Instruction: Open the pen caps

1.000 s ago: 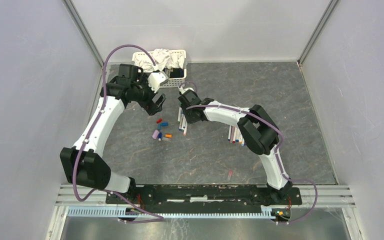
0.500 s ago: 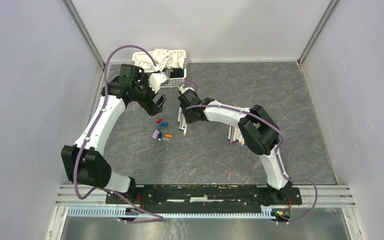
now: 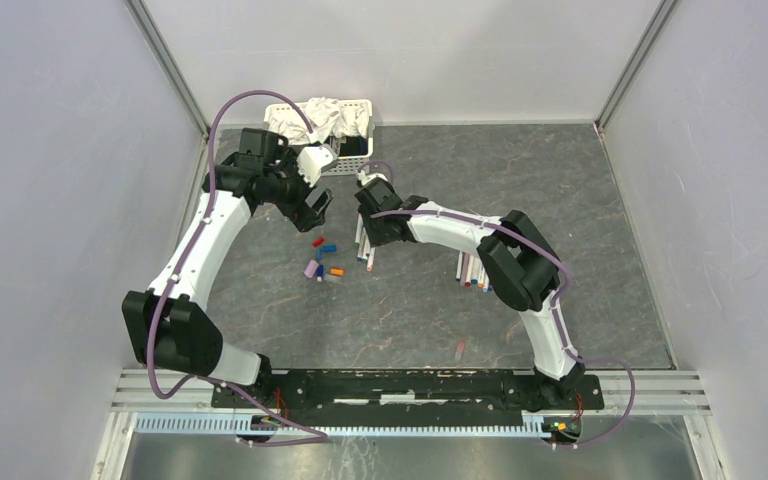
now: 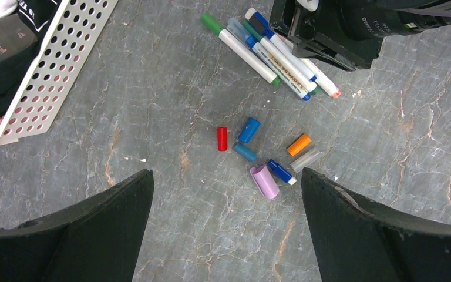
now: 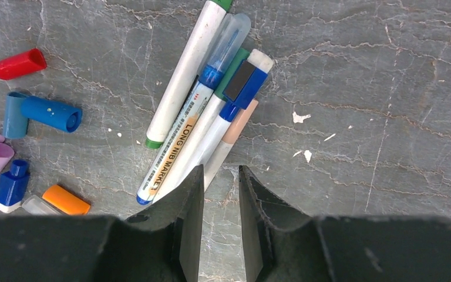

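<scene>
Right wrist view: your right pincer (image 5: 220,176) sits narrow and empty just below the pens (image 5: 183,88) — left pincer (image 4: 226,176) gapes wide above the pen caps (image 4: 249,130).

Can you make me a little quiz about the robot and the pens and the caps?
1. True or false: the left gripper is wide open and holds nothing.
2. Which loose cap lies nearest the small red plastic cap? A: the orange one. B: the small blue plastic cap. C: the lilac one.
3. Which arm's gripper sits right by the bunch of white-barrelled marker pens?
Key: 1 true. 2 B. 3 the right gripper.
</scene>
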